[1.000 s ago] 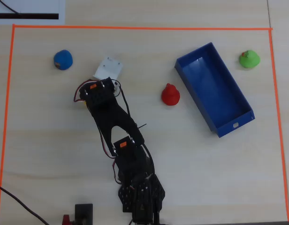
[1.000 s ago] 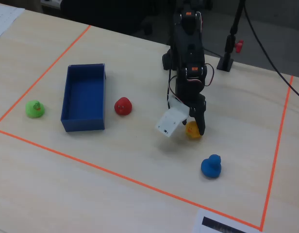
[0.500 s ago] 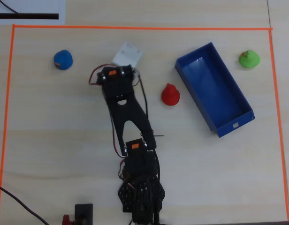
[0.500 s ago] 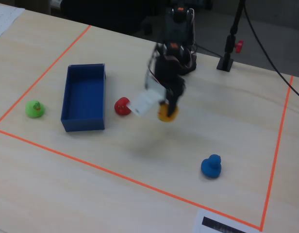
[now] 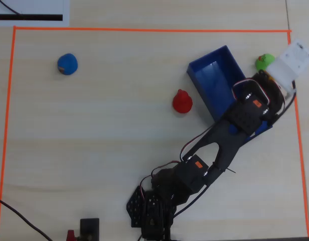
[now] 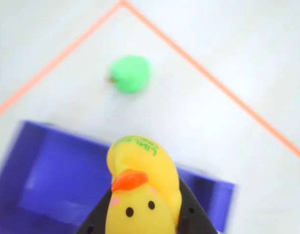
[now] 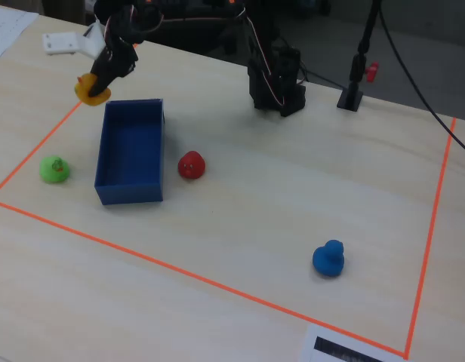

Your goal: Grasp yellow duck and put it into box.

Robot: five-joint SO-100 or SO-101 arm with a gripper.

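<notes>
The yellow duck (image 7: 89, 90) hangs in the air, and my gripper (image 7: 100, 75) is shut on it. In the fixed view it is above the far left corner of the blue box (image 7: 104, 151). In the wrist view the yellow duck (image 6: 140, 195) sits face-on between my two black fingers (image 6: 191, 214), with the box (image 6: 67, 180) under and behind it. In the overhead view my arm (image 5: 245, 113) reaches across the box (image 5: 214, 75) and hides the duck.
A green duck (image 7: 54, 168) lies just beyond the box near the orange tape corner (image 6: 123, 4). A red duck (image 7: 191, 164) stands beside the box's long side. A blue duck (image 7: 328, 258) is far off. A black stand (image 7: 353, 94) rises at the table's back.
The arm has swung the yellow duck from the middle of the table, past the red duck, to above the box's end by the green duck. The duck stayed in the gripper.
</notes>
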